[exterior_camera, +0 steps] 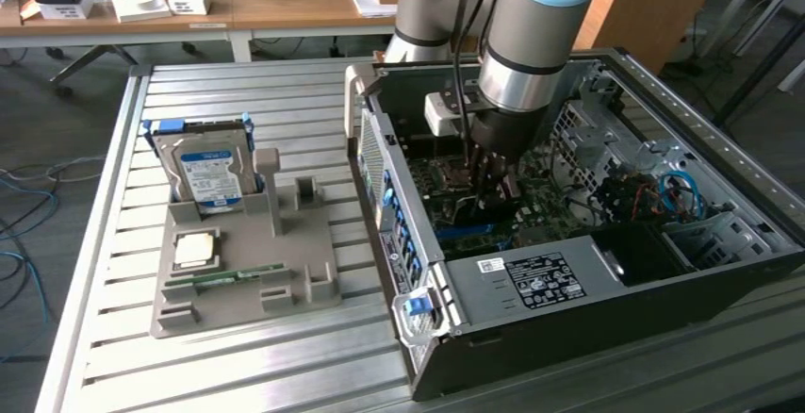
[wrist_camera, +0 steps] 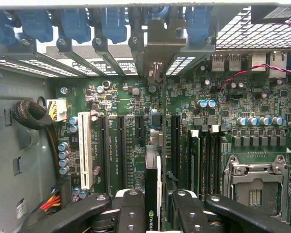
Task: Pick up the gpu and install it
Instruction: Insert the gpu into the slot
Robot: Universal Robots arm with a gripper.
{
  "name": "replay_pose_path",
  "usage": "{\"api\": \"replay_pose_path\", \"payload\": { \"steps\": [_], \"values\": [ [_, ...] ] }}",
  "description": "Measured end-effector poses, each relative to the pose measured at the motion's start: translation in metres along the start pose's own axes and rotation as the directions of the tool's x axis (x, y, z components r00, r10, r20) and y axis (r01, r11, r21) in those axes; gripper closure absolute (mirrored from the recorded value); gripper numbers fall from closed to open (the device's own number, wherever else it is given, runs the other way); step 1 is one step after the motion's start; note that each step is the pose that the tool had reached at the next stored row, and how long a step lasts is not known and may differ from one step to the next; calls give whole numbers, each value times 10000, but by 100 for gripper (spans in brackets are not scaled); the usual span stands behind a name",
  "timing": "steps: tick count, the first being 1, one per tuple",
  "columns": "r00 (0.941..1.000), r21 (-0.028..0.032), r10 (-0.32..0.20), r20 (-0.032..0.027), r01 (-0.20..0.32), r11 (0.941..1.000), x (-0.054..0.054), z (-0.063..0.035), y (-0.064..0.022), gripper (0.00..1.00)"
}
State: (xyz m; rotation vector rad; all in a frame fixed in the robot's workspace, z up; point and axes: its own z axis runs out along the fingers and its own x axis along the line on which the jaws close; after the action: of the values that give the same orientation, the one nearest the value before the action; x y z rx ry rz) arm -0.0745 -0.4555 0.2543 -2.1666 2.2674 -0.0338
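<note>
Pinching the gpu between its two black fingers, the pincer grips the card by both flat faces. The wrist view sees the card edge-on as a thin dark strip with a pale edge and a small green logo. The card stands upright over the green motherboard, in line with the long black expansion slots and a few slots away from the white slot. Its far end runs toward a metal bracket at the case's rear wall, among the blue latches. Whether its lower edge sits in a slot cannot be told. On the same board are the silver processor socket and a dark sleeved cable bundle. In the exterior view the arm comes down from the top centre of the frame, and the pincer reaches into the open computer case, which fills the right half of the frame on a ribbed metal table. At left centre a grey holder carries an upright silver hard drive, a square chip and a narrow green memory stick. Wooden desks cross the upper left.
</note>
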Motion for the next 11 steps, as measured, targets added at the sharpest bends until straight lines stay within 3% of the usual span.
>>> {"api": "replay_pose_path", "payload": {
  "steps": [11],
  "values": [
    [10000, -1, 0, -1, 0, 10000, 0, 6, 0, 74]
  ]
}}
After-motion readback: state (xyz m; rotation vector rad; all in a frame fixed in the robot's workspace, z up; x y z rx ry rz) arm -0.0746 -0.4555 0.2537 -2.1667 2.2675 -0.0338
